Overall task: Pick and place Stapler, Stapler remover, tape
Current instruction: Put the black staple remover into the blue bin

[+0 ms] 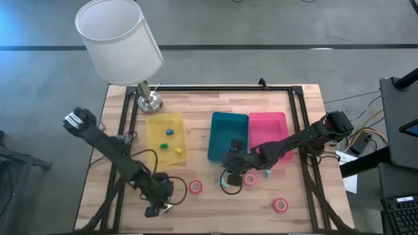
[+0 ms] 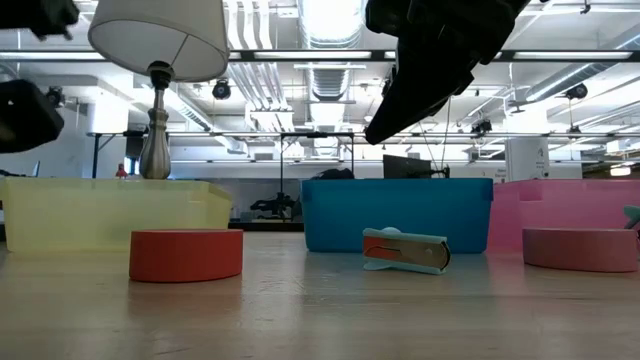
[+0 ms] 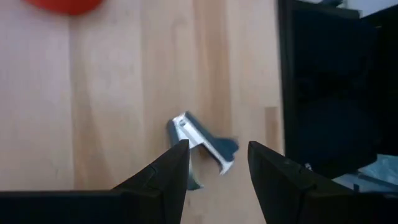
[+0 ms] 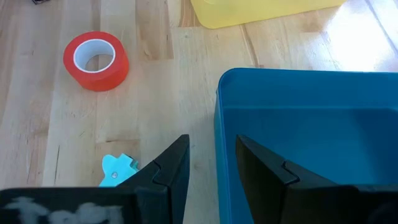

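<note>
The staple remover, silver with dark blue grips, lies flat on the wood by the table's near edge. My left gripper is open and low over it, one finger on either side. The small teal-and-orange stapler lies on the table in front of the blue tray. My right gripper is open and hovers above the blue tray's near rim. Three red or pink tape rolls lie flat on the table. A blue roll does not show clearly.
Yellow tray, blue tray and pink tray stand side by side mid-table; small pieces lie in the yellow one. A lamp stands at the far left, with its base on the table. A black frame rail runs along the right side.
</note>
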`<action>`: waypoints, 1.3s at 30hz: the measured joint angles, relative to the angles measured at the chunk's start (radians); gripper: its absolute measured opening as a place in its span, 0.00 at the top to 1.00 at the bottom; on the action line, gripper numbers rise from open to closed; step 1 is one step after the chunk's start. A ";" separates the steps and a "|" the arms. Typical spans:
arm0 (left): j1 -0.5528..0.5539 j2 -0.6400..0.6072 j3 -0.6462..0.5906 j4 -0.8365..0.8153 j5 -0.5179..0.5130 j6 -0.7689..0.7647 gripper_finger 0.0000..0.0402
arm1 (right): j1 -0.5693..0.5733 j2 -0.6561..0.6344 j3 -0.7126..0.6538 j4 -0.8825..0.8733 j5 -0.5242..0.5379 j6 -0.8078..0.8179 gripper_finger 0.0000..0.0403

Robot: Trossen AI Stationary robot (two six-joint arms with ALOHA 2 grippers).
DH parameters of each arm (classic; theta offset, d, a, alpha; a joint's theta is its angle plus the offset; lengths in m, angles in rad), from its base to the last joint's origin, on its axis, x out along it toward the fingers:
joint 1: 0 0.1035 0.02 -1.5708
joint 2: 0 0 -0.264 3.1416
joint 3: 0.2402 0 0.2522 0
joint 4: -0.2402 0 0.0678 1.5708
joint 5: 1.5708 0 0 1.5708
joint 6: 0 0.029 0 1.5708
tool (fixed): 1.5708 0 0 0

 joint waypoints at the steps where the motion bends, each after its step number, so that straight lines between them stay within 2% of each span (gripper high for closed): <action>1: -0.001 0.006 0.000 -0.009 -0.001 -0.009 0.58 | 0.000 0.000 0.000 0.000 0.000 0.000 0.70; 9: -0.001 0.060 0.000 -0.020 -0.028 -0.020 0.58 | 0.000 0.000 0.000 0.000 0.000 0.000 0.69; 25: -0.002 0.137 0.000 -0.046 -0.002 -0.023 0.59 | 0.000 0.000 0.000 0.000 0.000 0.000 0.70; 30: -0.001 0.160 0.002 -0.046 -0.005 -0.016 0.67 | 0.000 0.000 0.000 0.000 0.000 0.000 0.70; 39: -0.002 0.118 0.000 -0.039 -0.044 0.016 0.88 | 0.000 0.000 0.000 0.002 0.000 0.000 0.69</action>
